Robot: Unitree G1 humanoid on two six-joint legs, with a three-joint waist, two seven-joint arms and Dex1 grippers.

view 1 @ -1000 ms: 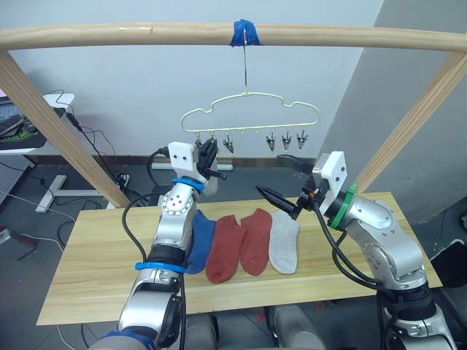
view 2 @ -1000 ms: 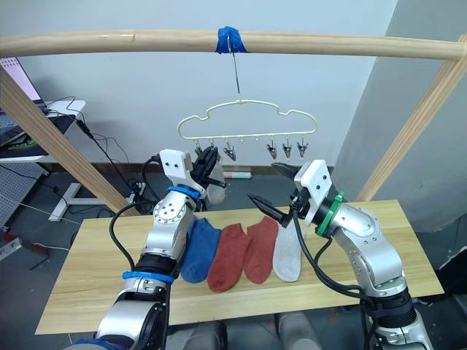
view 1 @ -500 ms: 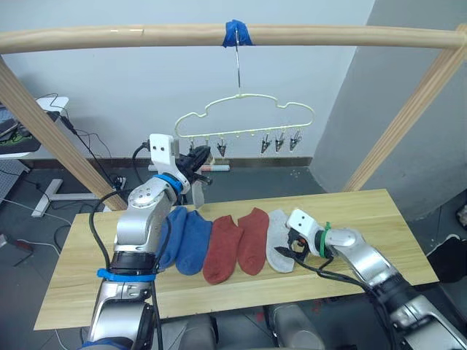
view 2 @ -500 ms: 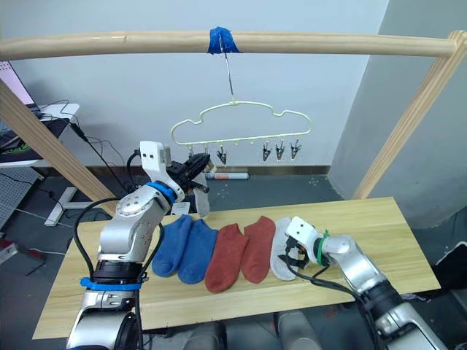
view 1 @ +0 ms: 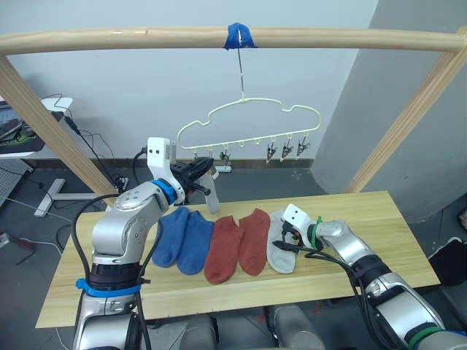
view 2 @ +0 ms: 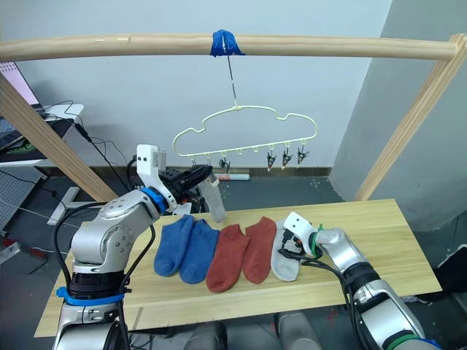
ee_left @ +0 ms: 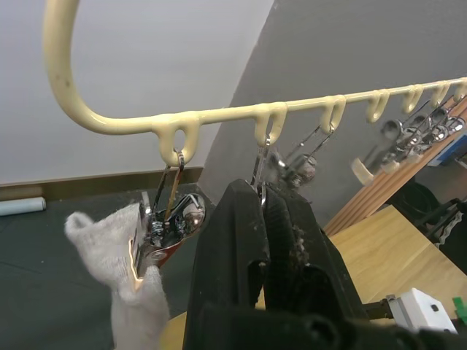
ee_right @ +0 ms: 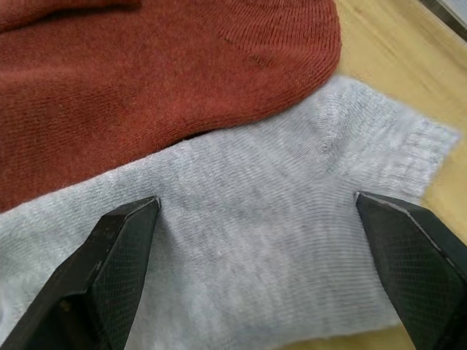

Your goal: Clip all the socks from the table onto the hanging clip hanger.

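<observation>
Plank table [view 1: 379,219], socks [view 1: 222,244] in row, grey wall [view 1: 408,95] behind

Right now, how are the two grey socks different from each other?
One grey sock hangs from a clip on the clip hanger, beside the left claw; the other grey sock lies flat on the table, between the right claw's open fingers. The hanging one droops upright; the other is spread out. Both are light grey knit.

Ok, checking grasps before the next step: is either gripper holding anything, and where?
Left gripper pinches a hanger clip by its lower end. Right gripper is open astride the grey sock, holding nothing.
</observation>
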